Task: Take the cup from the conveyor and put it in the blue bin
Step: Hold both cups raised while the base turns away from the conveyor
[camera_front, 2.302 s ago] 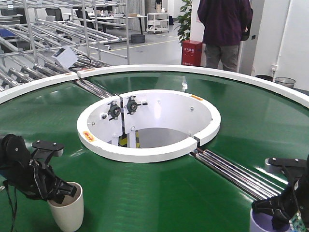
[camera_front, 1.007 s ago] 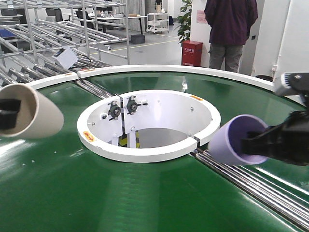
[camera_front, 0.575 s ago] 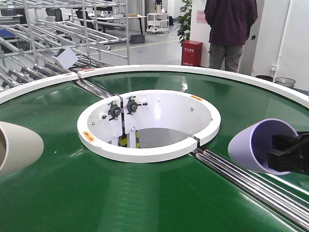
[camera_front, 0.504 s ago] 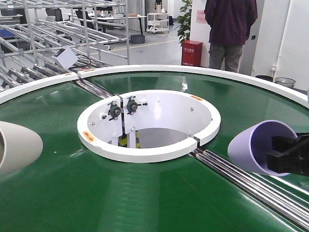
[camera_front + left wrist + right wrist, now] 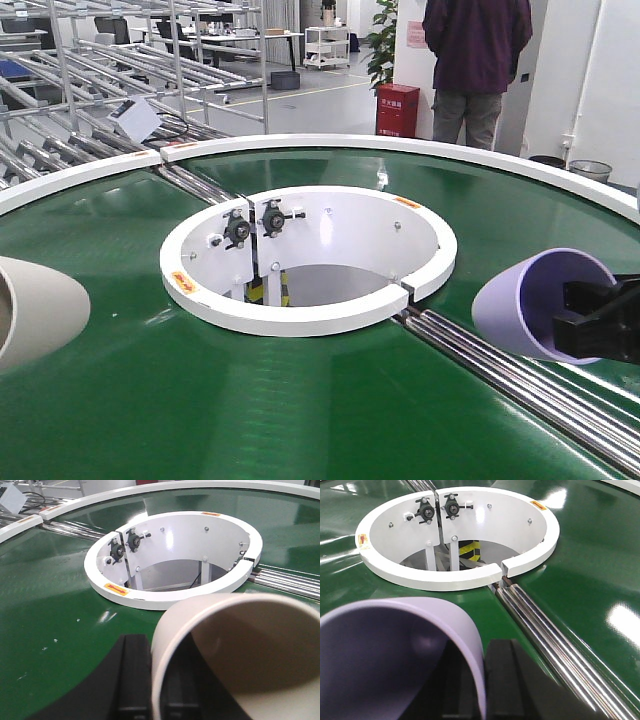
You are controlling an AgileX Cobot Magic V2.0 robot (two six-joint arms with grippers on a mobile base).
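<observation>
Two cups hang tipped on their sides above the conveyor's green belt (image 5: 300,410). A cream cup (image 5: 35,310) sits at the far left edge of the front view; the left gripper is out of frame there. In the left wrist view my left gripper (image 5: 156,685) is shut on the cream cup (image 5: 240,650), one finger inside the rim and one outside. My right gripper (image 5: 578,320) is shut on a lilac cup (image 5: 525,300) the same way. The right wrist view shows this gripper (image 5: 481,685) pinching the lilac cup's (image 5: 395,650) wall. The blue bin is out of view.
The white ring (image 5: 310,312) round the central opening lies mid-belt, with steel rollers (image 5: 500,370) running out to the right. Behind the conveyor stand a person (image 5: 470,60), a red box (image 5: 397,108) and metal roller racks (image 5: 100,80).
Both cups have been lifted off the belt and tipped sideways. Each has then swung outwards towards its side of the frame. Since half a second ago, almost no motion.
</observation>
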